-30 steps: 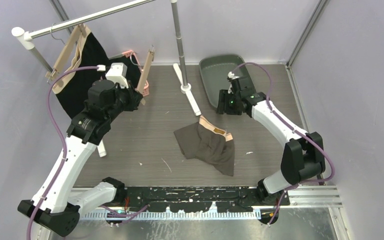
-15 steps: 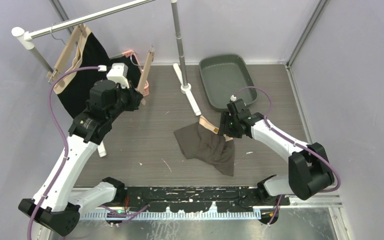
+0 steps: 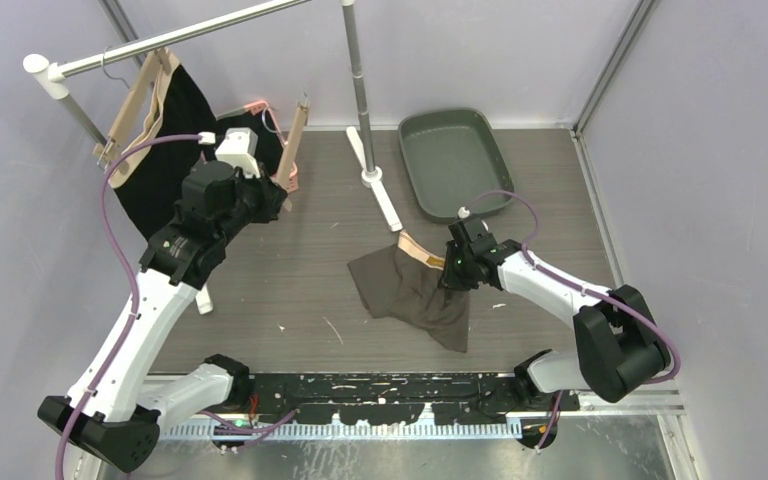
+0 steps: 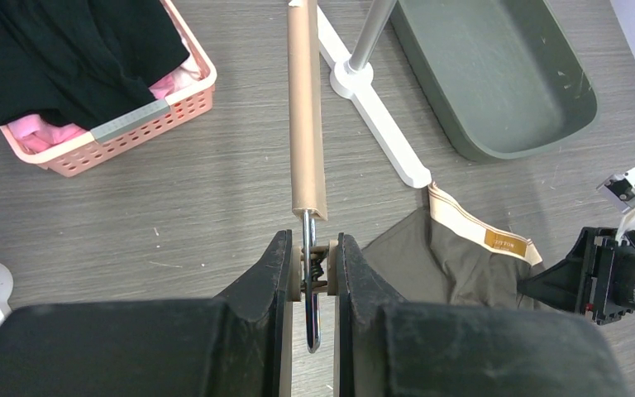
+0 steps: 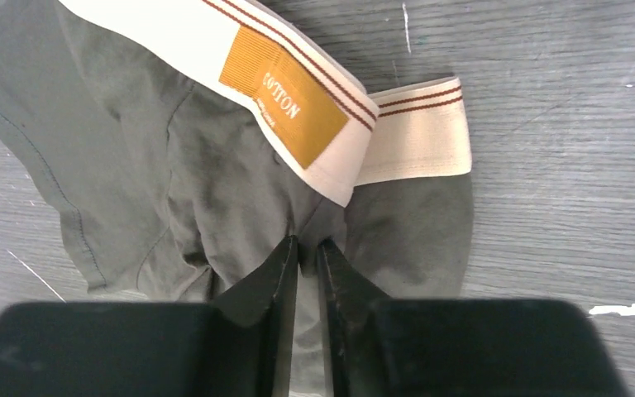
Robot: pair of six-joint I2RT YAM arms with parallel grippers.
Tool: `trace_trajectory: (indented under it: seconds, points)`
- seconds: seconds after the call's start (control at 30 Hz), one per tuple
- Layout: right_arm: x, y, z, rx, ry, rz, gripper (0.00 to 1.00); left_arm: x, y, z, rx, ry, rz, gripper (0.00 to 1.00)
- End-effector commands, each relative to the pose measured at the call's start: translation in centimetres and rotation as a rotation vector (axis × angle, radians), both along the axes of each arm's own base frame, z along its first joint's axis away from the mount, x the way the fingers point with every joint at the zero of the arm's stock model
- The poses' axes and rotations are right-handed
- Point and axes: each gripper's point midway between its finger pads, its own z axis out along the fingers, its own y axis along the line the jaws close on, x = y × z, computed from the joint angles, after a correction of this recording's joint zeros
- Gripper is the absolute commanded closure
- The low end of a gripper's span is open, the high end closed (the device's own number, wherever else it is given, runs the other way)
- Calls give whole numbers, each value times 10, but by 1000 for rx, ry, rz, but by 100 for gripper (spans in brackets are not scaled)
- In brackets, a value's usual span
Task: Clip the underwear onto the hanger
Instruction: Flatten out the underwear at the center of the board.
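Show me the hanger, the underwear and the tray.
hanger (image 4: 306,107), left wrist view, middle of its bar.
underwear (image 5: 215,186), right wrist view, dark fabric below the waistband.
tray (image 3: 455,165), top view, its bare floor.

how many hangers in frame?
2. One wooden hanger hangs on the rail at far left, carrying a black garment; the second hanger is held by the left gripper. Others could be hidden.

A robotics lab test cell: plain pale lilac wall panels (image 3: 720,150) in metal framing box in a grey wood-grain counter (image 3: 300,260), with white-and-black robot arms (image 3: 145,320) bolted to a black perforated mounting rail (image 3: 390,385).
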Motion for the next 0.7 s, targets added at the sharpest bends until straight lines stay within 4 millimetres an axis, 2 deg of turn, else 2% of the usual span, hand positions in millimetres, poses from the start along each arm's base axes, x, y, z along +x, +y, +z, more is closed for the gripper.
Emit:
trace_trajectory:
  seconds: [0.0,0.07,0.2,0.37,0.4,0.5,0.6,0.67]
  points:
    - [11,-2,12,3,-65,-53,88,7,-1,22,-24,-91,5,100]
    - [13,-11,17,-41,-76,-70,99,7,-1,21,-23,-89,4,100]
    - [24,-37,43,-162,-150,-139,99,6,-1,23,-27,-92,7,100]
    - [38,-89,83,-400,-221,-273,99,5,-1,24,-33,-95,6,100]
    - [40,-100,88,-450,-220,-297,97,5,-1,23,-34,-94,5,100]
    - [45,-130,97,-558,-187,-362,74,5,-2,24,-39,-95,2,100]
    - [54,-126,113,-524,-229,-358,57,3,-1,23,-39,-95,4,100]
    - [64,-116,126,-460,-290,-347,52,2,0,23,-40,-98,6,100]
